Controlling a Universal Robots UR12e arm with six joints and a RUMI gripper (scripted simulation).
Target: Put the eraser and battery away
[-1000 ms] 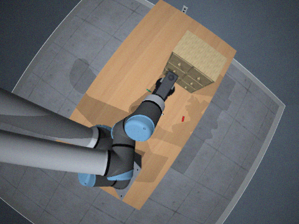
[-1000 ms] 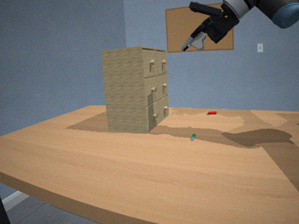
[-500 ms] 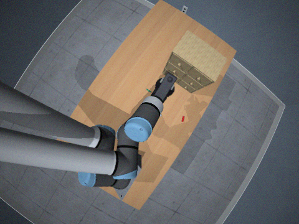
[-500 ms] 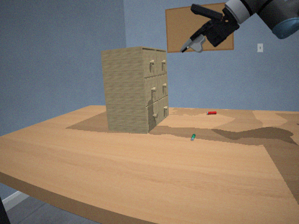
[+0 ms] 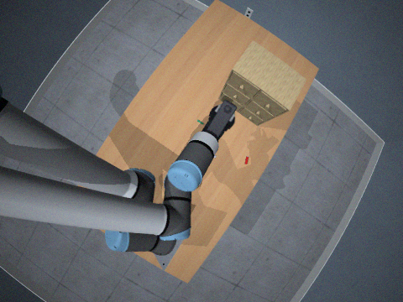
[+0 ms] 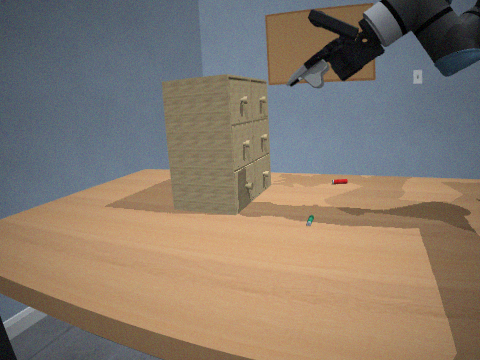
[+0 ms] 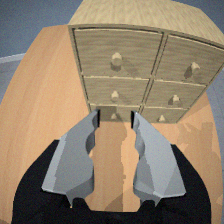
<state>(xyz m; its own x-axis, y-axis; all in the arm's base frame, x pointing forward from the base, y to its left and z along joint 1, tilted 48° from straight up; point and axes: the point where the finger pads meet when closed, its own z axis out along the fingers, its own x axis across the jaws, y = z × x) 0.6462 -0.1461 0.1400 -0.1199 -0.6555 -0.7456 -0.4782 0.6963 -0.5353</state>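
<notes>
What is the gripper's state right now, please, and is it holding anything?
Gripper: fingers set narrow with a gap between them, holding nothing, raised in the air in front of the chest.

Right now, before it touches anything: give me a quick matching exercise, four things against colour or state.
Things:
1. gripper
2. chest
3. eraser
4. battery

Colour or state:
a. green, lying on the table
b. in the air, holding nothing
c. red, lying on the table
d. standing upright on the table

Pairs: 1-b, 2-d, 3-c, 4-a
</notes>
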